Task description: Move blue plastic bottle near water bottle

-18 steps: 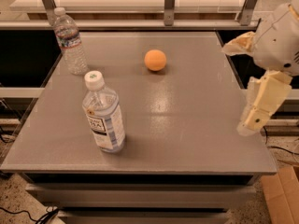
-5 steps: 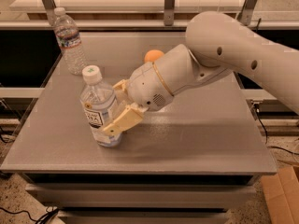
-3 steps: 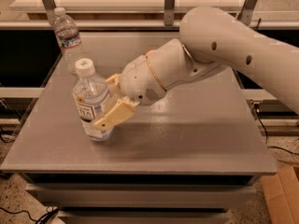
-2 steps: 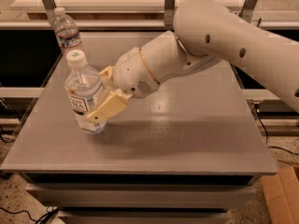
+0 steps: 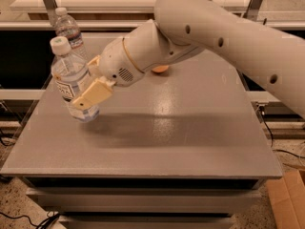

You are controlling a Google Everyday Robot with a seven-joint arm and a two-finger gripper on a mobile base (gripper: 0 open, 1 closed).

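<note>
The blue plastic bottle (image 5: 70, 78) is wide and bluish, with a white cap and a pale label. It is tilted and held just above the grey table (image 5: 157, 142) at the left. My gripper (image 5: 88, 87) is shut on the bottle's middle; a cream finger (image 5: 93, 95) lies across its front. The water bottle (image 5: 68, 30), slim and ribbed with a small white cap, stands at the table's far left corner, just behind the blue plastic bottle.
An orange ball (image 5: 160, 69) lies mid-table, mostly hidden behind my arm (image 5: 209, 37). A cardboard box (image 5: 288, 199) sits on the floor at the right. Metal rails and a shelf run behind the table.
My arm came in from the right, took hold of the blue plastic bottle and carried it left and back toward the water bottle, lifting and tilting it.
</note>
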